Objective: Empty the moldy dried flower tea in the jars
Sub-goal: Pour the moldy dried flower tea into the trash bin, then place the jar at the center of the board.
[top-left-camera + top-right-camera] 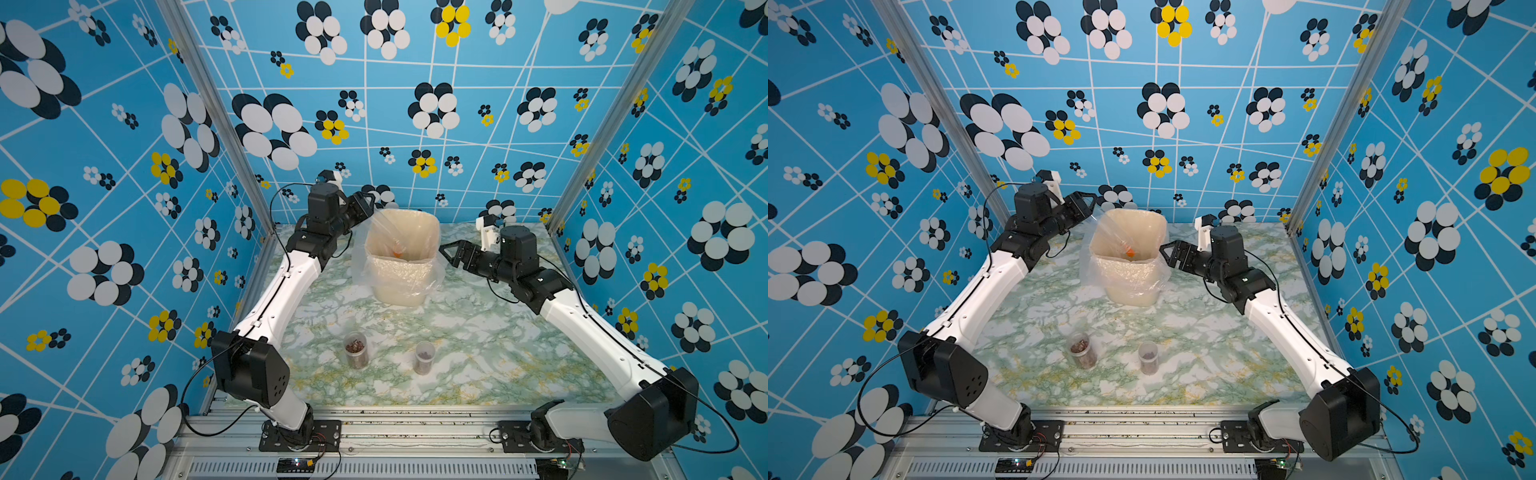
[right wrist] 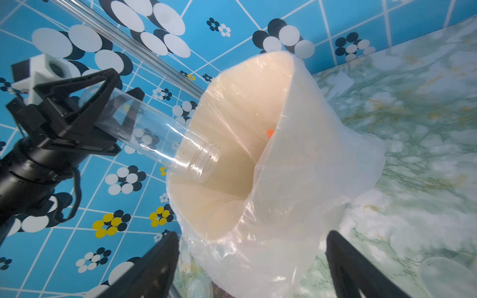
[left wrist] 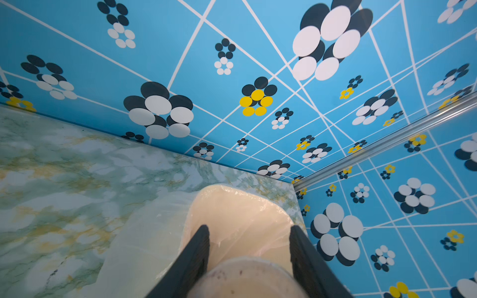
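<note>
So from where I stood, the left hand (image 2: pixel 126 83) was clamped on the tall jar (image 2: pixel 160 136) near its base, tipping it mouth-down into the cream bin (image 2: pixel 284 62). The jar looked pretty much empty apart from a few specks on its wall. The right hand (image 1: pixel 446 253) hung spread wide just beside the bin's rim, holding nothing. My main worry was the loose plastic liner (image 2: pixel 322 180). The jar's mouth sat right by a fold of it, so a careless pull-back could've snagged the plastic and dragged the bin, maybe tipping it along with the orange piece (image 1: pixel 397 252) inside. Smooth clear plastic gripped that far from the mouth could also have twisted or slipped in the hand. And the right hand was close enough to bump the bin. The rest of the tea (image 1: pixel 355 345) sat in the two shorter jars (image 1: pixel 355 353), upright near the front of the table (image 1: pixel 498 332) and well apart from the bin. They had their lids off as far as I could tell, so one low, clumsy reach could've knocked a jar over and scattered buds everywhere.
</note>
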